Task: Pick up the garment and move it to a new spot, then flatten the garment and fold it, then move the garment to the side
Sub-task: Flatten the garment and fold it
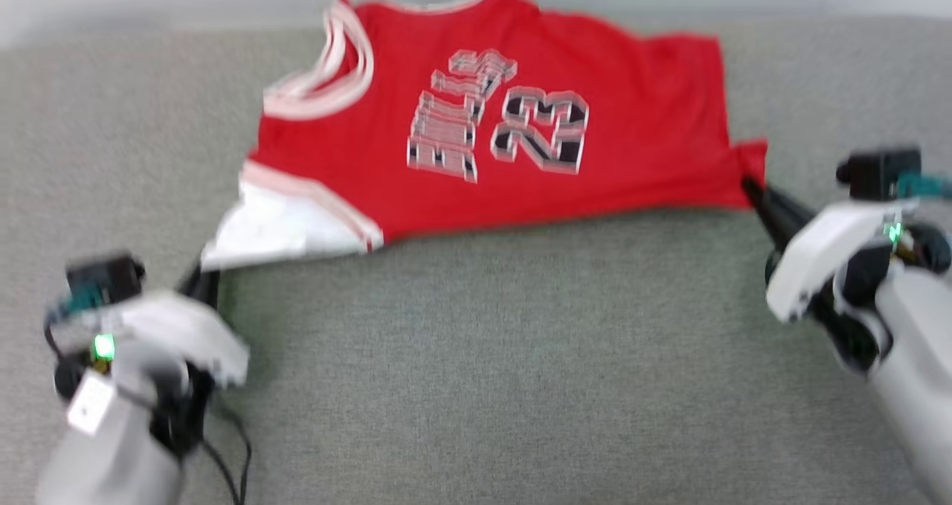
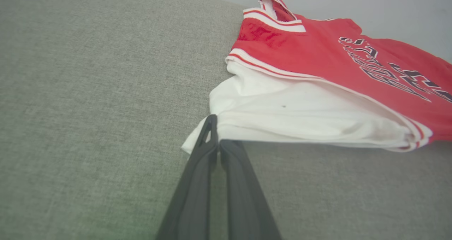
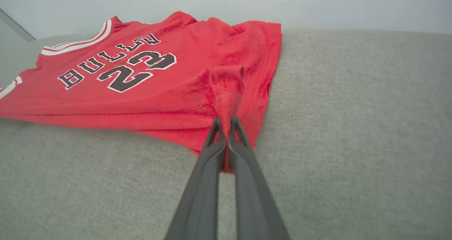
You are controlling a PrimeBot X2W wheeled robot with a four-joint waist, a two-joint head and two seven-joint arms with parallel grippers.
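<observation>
Garment (image 1: pixel 632 118), a bright red soft-fabric shirt with white sleeve and striped trim, is spread print-up at the far edge of the grey woven surface (image 1: pixel 476 356). Its white sleeve (image 2: pixel 282 112) is pinched by the left gripper (image 2: pixel 217 134) and its red hem corner (image 3: pixel 226 91) by the right gripper (image 3: pixel 226 123). Both are clamped tight, presumably so the cloth can be drawn taut and flattened. The head view is smeared by blur, and the other sleeve cannot be made out.

light: bright, even | shadows: faint | head view: motion-blurred | wrist views: sharp
</observation>
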